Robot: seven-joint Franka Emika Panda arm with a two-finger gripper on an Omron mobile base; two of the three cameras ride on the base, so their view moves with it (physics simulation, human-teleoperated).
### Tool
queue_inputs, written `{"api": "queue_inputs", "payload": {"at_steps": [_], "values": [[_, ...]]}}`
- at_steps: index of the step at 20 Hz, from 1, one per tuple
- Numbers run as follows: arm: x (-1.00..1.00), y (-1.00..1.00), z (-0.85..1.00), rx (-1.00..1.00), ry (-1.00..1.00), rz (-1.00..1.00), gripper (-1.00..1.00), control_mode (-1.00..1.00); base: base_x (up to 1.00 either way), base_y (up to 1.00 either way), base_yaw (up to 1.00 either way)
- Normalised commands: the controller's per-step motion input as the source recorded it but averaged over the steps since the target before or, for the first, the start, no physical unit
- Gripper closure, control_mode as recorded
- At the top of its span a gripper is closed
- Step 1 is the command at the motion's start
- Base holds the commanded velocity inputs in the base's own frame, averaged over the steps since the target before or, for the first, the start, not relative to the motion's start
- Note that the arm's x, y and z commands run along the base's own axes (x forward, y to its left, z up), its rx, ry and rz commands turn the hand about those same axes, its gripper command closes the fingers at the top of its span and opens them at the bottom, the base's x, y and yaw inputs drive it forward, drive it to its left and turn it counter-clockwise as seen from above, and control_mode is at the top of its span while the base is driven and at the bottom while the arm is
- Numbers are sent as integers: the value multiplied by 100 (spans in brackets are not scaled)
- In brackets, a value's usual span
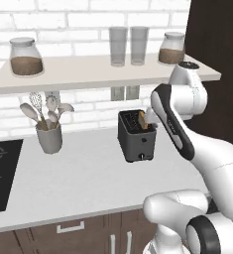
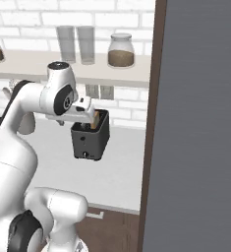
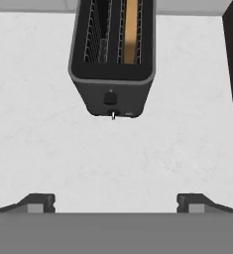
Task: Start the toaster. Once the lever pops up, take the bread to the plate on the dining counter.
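Hovering above the white worktop [image 3: 113,158], the gripper [image 3: 116,201] has its jaws spread wide apart and holds nothing. In the hand view the toaster [image 3: 112,82] lies at 12 o'clock from the fingertips [image 3: 38,202], well apart from them. The bread [image 3: 131,34] stands upright in the slot at 1 o'clock, sunk between the wire guides, while the other slot is bare. A dark lever sits high on the narrow face, and a small dial with a pale grip sits low.

Handling judgement: the toaster is rigid and probably light enough to slide when pushed, so press the lever straight down. The slice is light, stiff and brittle; grip it by its flat faces near the top crust.
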Motion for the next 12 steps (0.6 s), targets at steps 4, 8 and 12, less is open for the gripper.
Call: {"api": "queue_inputs", "payload": {"at_steps": [4, 8, 12], "values": [[-3, 0, -68, 0, -16, 0, -100, -100, 0, 0, 0], [8, 8, -52, 0, -17, 0, -100, -100, 0, 0, 0], [65, 35, -37, 0, -5, -2, -100, -100, 0, 0, 0]]}}
